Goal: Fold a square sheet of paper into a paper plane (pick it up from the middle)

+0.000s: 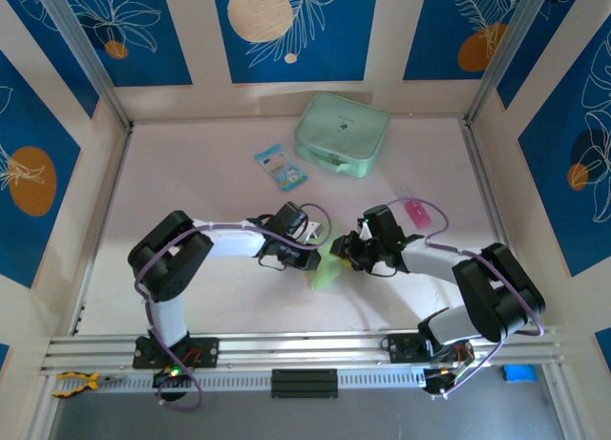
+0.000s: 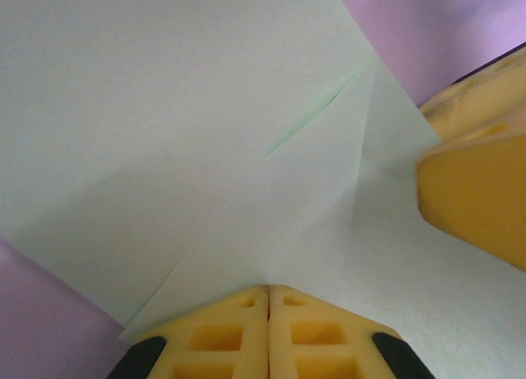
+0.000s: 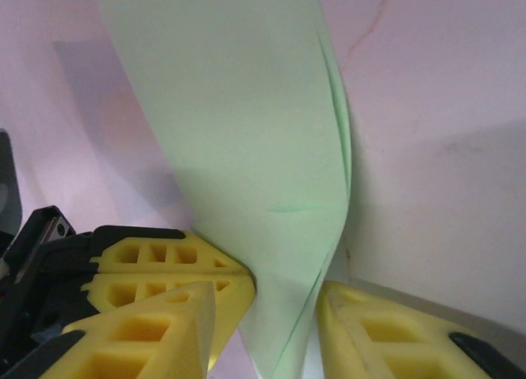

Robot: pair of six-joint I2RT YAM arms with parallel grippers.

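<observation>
The pale light-green sheet of paper (image 1: pixel 325 270), folded with visible creases, sits between both grippers at the table's near middle. My left gripper (image 1: pixel 311 258) is shut on its edge: in the left wrist view the yellow jaws (image 2: pixel 269 295) meet with the paper (image 2: pixel 205 132) pinched between them. My right gripper (image 1: pixel 349 253) faces it from the right. In the right wrist view it stands open (image 3: pixel 271 334), and the curved paper (image 3: pixel 238 132) passes through the gap between its fingers (image 3: pixel 386 334). The left gripper's fingers (image 3: pixel 164 264) show just beside it.
A mint-green zip case (image 1: pixel 342 135) lies at the back, with a small blue-and-white packet (image 1: pixel 281 166) to its left. A pink item (image 1: pixel 416 211) lies by the right arm. Framed walls close the table's sides.
</observation>
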